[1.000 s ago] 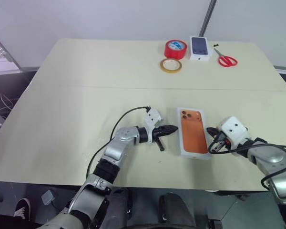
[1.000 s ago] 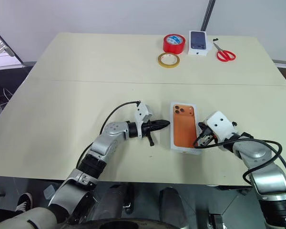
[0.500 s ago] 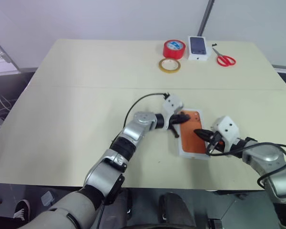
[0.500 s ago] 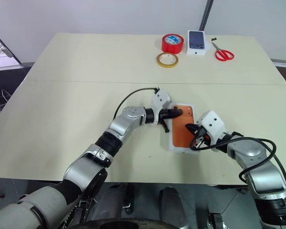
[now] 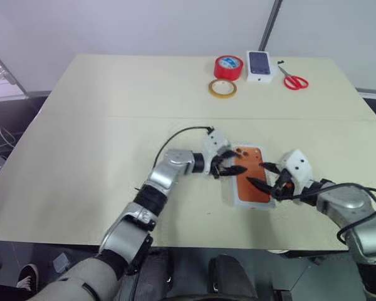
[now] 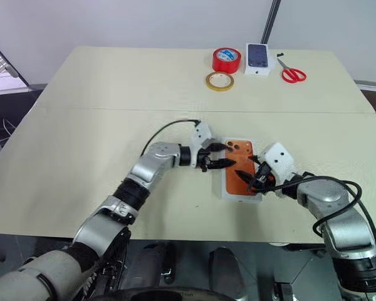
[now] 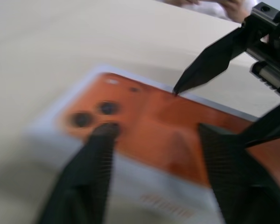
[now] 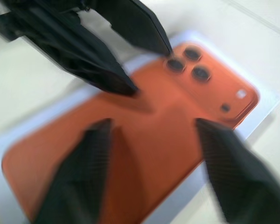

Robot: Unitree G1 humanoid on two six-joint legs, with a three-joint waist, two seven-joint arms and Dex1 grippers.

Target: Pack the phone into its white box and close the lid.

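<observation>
The white box lies closed, an orange phone's back pictured on its lid, the lens cluster [image 8: 191,63] at the far end, on the near middle of the table. My left gripper [image 5: 238,162] reaches in from the left and is open, with its fingertips [image 7: 100,135] over the pictured phone's camera end. My right gripper [image 5: 257,173] comes from the right, also open, its fingers [image 8: 91,154] spread just above the lid's middle. Neither holds anything. In the wrist views the two grippers point at each other across the box. The lid is on the box.
At the table's far edge stand a red tape roll [image 5: 227,66], a tan tape ring [image 5: 222,88], a small white carton with a phone picture [image 5: 259,64] and red scissors [image 5: 294,80]. A seam [image 5: 113,116] crosses the table [image 5: 81,157].
Both grippers have gone from shut to open. They moved in from either side of the box to hover over the lid. The box stays put.
</observation>
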